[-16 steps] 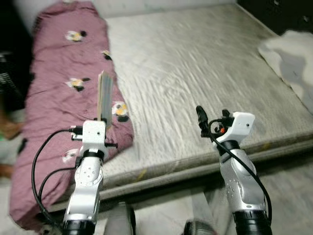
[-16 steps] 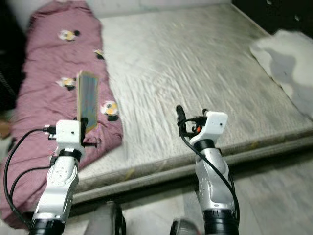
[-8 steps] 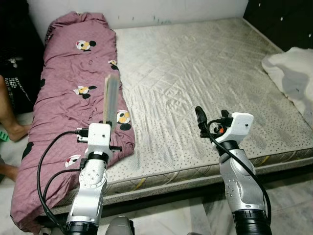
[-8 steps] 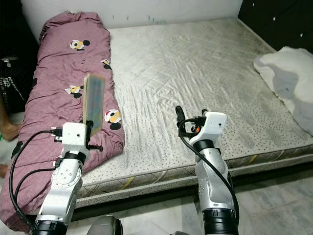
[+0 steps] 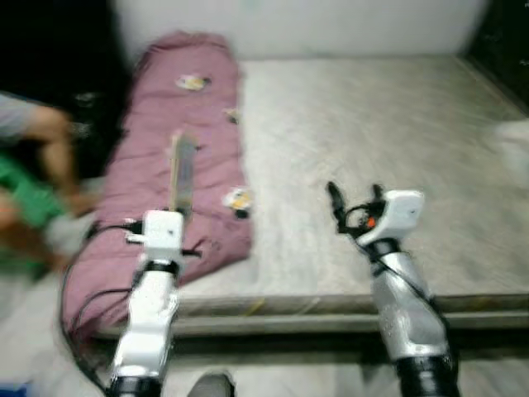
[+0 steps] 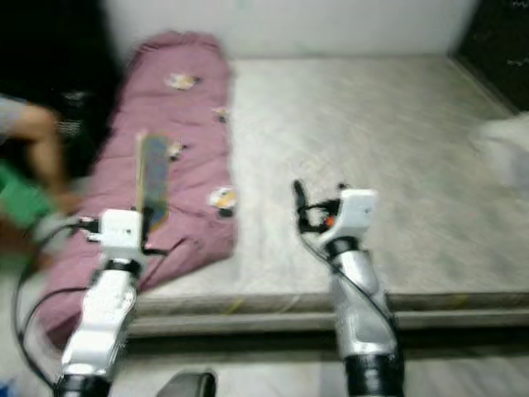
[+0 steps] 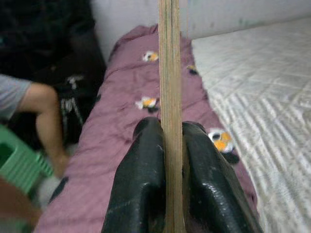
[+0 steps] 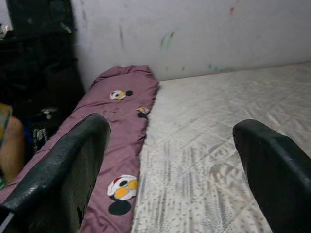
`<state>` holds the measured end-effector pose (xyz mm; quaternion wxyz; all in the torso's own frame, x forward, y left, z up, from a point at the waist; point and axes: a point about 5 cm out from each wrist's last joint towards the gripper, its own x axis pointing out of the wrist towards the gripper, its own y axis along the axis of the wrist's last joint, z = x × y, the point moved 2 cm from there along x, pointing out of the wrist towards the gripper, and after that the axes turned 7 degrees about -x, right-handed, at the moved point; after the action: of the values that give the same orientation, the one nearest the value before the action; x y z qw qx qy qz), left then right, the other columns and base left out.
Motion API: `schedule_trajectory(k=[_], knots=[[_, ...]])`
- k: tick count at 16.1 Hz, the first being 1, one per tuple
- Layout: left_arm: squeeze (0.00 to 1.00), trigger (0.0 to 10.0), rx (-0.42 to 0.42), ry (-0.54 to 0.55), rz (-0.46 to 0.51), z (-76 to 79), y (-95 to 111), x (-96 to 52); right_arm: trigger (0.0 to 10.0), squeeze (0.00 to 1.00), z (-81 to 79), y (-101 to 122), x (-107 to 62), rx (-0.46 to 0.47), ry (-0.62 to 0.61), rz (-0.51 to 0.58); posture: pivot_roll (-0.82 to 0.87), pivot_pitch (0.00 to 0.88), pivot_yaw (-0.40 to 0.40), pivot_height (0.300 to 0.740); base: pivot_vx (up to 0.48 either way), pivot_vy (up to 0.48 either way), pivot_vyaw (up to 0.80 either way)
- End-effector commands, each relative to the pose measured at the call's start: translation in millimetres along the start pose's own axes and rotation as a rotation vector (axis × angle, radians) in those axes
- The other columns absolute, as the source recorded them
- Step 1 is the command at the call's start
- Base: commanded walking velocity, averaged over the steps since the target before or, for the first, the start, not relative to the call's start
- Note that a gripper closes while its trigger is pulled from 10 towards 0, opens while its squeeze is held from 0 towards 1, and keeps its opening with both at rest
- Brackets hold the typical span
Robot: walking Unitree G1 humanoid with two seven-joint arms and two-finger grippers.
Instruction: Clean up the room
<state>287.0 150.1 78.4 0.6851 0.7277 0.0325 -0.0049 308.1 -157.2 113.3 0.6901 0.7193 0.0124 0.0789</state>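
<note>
Two grippers are hovering over the mattress's (image 5: pixel 372 107) near edge: the left gripper (image 7: pixel 165 160) is clamping an upright thin book (image 7: pixel 169 73), the right gripper (image 8: pixel 170 170) is gaping empty.

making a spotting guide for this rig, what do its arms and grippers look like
Both arms are silver metal with rounded, jointed segments and dark bases. Each wrist carries a white boxy housing; the right one shows an orange-red mark. Loose black cables loop from each wrist down along the forearm. The left gripper and right gripper each have two long, glossy black fingers with rounded tips.
</note>
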Motion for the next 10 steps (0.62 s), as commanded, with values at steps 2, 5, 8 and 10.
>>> schedule_trajectory(k=[2,5,8,10], knots=[[0.0,10.0,0.004,-0.003,0.044,-0.4,9.5,1.8,10.0,0.0,-2.6,-1.6,0.5,0.008,0.0,-0.004,-0.03,0.0,0.024,0.74,0.0,0.0,0.8],[0.0,10.0,0.004,-0.003,0.044,-0.4,9.5,1.8,10.0,0.0,-2.6,-1.6,0.5,0.008,0.0,-0.004,-0.03,0.0,0.024,0.74,0.0,0.0,0.8],[0.0,10.0,0.004,-0.003,0.044,-0.4,9.5,1.8,10.0,0.0,-2.6,-1.6,0.5,0.008,0.0,-0.004,-0.03,0.0,0.024,0.74,0.0,0.0,0.8],[0.0,10.0,0.004,-0.003,0.044,-0.4,9.5,1.8,10.0,0.0,-2.6,-1.6,0.5,0.008,0.0,-0.004,-0.03,0.0,0.024,0.74,0.0,0.0,0.8]])
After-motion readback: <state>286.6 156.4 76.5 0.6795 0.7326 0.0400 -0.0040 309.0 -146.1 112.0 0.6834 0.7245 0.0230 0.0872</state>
